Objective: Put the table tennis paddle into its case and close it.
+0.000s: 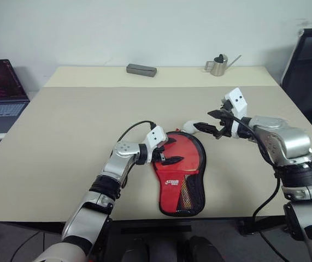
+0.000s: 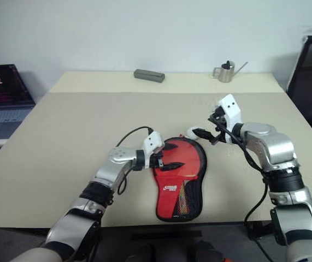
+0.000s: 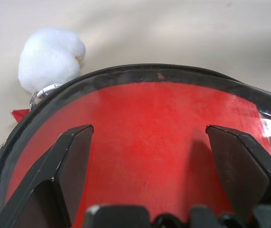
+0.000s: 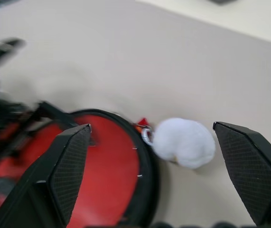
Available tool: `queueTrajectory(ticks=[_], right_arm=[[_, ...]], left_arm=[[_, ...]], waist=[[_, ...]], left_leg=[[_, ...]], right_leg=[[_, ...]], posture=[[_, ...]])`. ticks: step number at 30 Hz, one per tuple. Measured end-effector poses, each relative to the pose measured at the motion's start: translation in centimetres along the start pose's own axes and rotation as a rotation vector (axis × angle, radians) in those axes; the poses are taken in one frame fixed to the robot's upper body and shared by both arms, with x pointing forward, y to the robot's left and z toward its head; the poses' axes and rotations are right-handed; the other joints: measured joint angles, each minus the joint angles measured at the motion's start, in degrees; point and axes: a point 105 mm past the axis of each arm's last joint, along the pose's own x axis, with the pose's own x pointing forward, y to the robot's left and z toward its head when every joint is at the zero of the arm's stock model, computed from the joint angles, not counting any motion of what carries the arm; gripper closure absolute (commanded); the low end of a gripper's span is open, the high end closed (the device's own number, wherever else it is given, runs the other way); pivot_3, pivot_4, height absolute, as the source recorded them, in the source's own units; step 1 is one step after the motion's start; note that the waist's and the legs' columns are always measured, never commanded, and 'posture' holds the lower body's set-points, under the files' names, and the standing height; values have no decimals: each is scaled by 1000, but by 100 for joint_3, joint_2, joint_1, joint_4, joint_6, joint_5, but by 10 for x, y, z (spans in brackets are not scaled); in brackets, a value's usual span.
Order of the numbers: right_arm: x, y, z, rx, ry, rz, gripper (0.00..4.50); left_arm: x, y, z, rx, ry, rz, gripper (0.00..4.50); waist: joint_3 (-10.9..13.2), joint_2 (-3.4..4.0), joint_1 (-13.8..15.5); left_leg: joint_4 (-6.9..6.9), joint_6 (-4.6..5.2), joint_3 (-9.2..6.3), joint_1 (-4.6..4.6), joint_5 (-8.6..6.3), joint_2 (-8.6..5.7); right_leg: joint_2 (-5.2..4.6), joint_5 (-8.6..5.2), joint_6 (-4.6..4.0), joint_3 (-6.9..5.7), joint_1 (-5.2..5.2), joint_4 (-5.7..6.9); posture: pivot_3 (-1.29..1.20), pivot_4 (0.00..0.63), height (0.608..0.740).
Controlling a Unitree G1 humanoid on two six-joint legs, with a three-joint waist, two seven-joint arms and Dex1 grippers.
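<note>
On the beige table (image 1: 63, 136), the case (image 1: 180, 174) is flanked by two spread, empty grippers, left (image 1: 164, 153) and right (image 1: 213, 126); its zipper could be missed if the white pompom (image 1: 190, 126) is snagged.

The case (image 1: 180, 169) was red cloth with a black zipper rim (a glossy clear film showed near one edge). A fluffy white pom-pom (image 4: 183, 142) lay on the matt beige table (image 1: 63, 142).
</note>
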Motion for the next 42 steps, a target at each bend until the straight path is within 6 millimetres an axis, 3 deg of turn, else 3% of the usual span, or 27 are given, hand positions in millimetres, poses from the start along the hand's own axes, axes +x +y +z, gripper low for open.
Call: queueTrajectory(ticks=[9,17,22,25,34,38,42], right_arm=[[56,-15,-5,54,24,-75,0],[71,-18,-38,43,99,-137,0],[72,-22,-43,37,107,-171,0],[73,-22,-44,56,94,-185,573],[79,-17,-41,64,82,-184,3441],[80,-15,-42,62,83,-186,4007],[80,-15,-42,39,87,-190,4125]], left_arm=[[-1,-5,-1,-5,0,-4,361],[-2,-6,-1,-12,1,-3,361],[-3,-6,-2,-14,3,1,361],[-3,-7,-2,-12,2,1,315],[-6,-7,-7,-17,12,5,315],[-6,-8,-8,-21,15,3,315],[-6,-10,-12,-31,22,-4,315]], waist=[[-3,6,-27],[-4,7,-38],[-5,9,-43],[-5,9,-43],[-5,9,-51],[-6,10,-52],[-8,15,-53]], left_leg=[[0,0,0,5,1,0],[-1,0,1,7,1,0],[0,0,2,12,1,0],[0,0,5,18,1,0],[0,6,15,58,6,0],[0,7,18,64,6,0],[0,7,20,69,6,0]], right_leg=[[0,9,-17,0,-1,12],[-1,16,-29,2,-2,17],[0,16,-29,4,-1,25],[0,15,-32,9,-2,39],[4,-10,-21,21,2,98],[3,-9,-22,25,7,99],[3,-10,-21,27,11,98]], posture=[[0,150,740],[0,150,740],[0,150,740],[0,150,740],[0,150,740],[0,150,740],[0,150,740]])
